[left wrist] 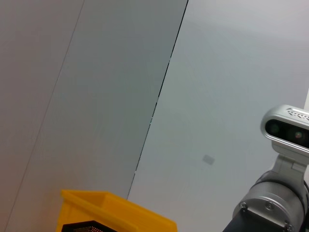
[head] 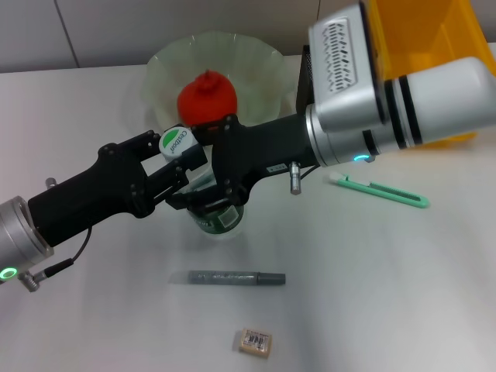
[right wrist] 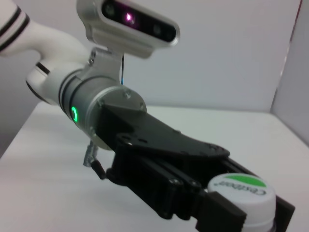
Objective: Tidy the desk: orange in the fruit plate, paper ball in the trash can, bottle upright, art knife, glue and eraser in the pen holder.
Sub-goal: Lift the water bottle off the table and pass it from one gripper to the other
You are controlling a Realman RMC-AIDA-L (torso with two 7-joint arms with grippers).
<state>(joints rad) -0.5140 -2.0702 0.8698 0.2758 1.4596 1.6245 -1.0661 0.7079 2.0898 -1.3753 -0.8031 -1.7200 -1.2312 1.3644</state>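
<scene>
Clear bottle point(head: 218, 208) standing upright, axis vertical; left gripper point(head: 184, 159) clenching its neck; right gripper point(head: 221, 198) gripping its body.

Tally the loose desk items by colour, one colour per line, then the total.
Red-orange: 1, the orange in the fruit plate
Green: 1, the art knife
Grey: 1, the pen
Beige: 1, the eraser
Clear with green label: 1, the bottle
Total: 5

Silver-white arms, one green and one blue status light, black grippers.
</scene>
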